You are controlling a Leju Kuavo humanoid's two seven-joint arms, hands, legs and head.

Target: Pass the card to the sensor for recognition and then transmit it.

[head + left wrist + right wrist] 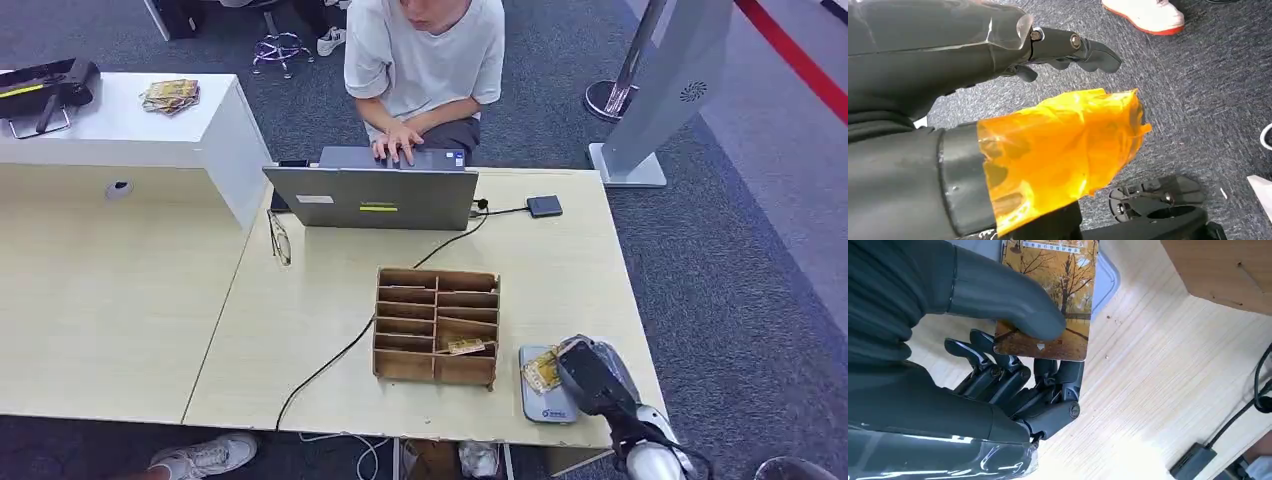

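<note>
Right hand (pixel 1013 365) clamps the card (pixel 1050 295) between thumb and fingers; we record this plainly in the right wrist view, where the card's face shows autumn trees and a line of print too small to read. From the head view we see that hand (pixel 590 375) holding the card (pixel 541 372) over the grey sensor pad (pixel 545 400), which lies near the table's (pixel 300 300) front edge, just beside the wooden slotted organizer (pixel 436 326). One organizer slot holds another card (pixel 465 347). Bare tabletop lies between the organizer and the laptop (pixel 372 197), crossed by a black cable (pixel 340 350). Left hand (pixel 1068 50) hangs over carpet, fingers loosely apart, holding nothing; orange film (pixel 1063 150) wraps its thumb. A person (pixel 425 60) types at the laptop.
</note>
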